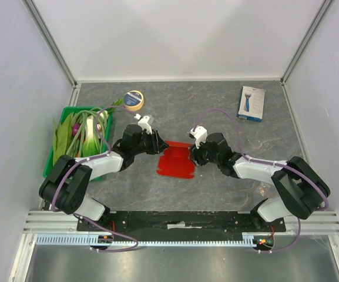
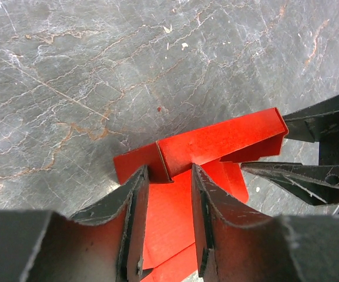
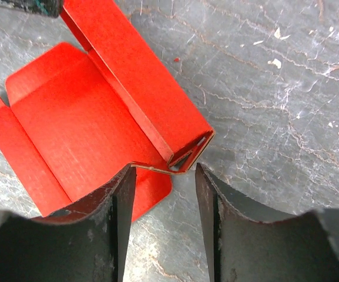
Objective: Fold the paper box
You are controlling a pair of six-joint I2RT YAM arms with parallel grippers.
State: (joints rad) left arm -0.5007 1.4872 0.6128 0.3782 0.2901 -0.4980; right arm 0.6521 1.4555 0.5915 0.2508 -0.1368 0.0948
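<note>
**Red box blank mid-table, one wall up, both grippers on it**

Setup is a grey stone-look table (image 1: 216,111) boxed in by plain white walls (image 1: 181,35), with an aluminium rail along the near edge.

Both arms reach in from the near edge and meet around the middle. The left arm (image 1: 93,167) angles in from the left and the right arm (image 1: 263,170) from the right.

The biggest loose thing is a green basket (image 1: 47,167) against the left edge, stuffed with leafy greens (image 1: 78,132).

The paper box (image 1: 175,161) sits about mid-table, right between the two grippers. Most of it is lying flat. The wrist views show one long side folded up into a raised wall (image 3: 140,76), with small flaps sticking out at the ends.

The left gripper (image 2: 169,173) is spread part way. Its tips are up against one end of that wall, and it is clamped on that end as far as I can see. The right gripper (image 3: 163,170) is at the other end, also spread, with the wall's open end sitting in the gap between the tips.

A white-and-blue retail box (image 1: 251,103) lies near the far right corner.

Smallest is a roll of yellow tape (image 1: 134,100) near the far edge, left of centre, just beyond the basket.
</note>
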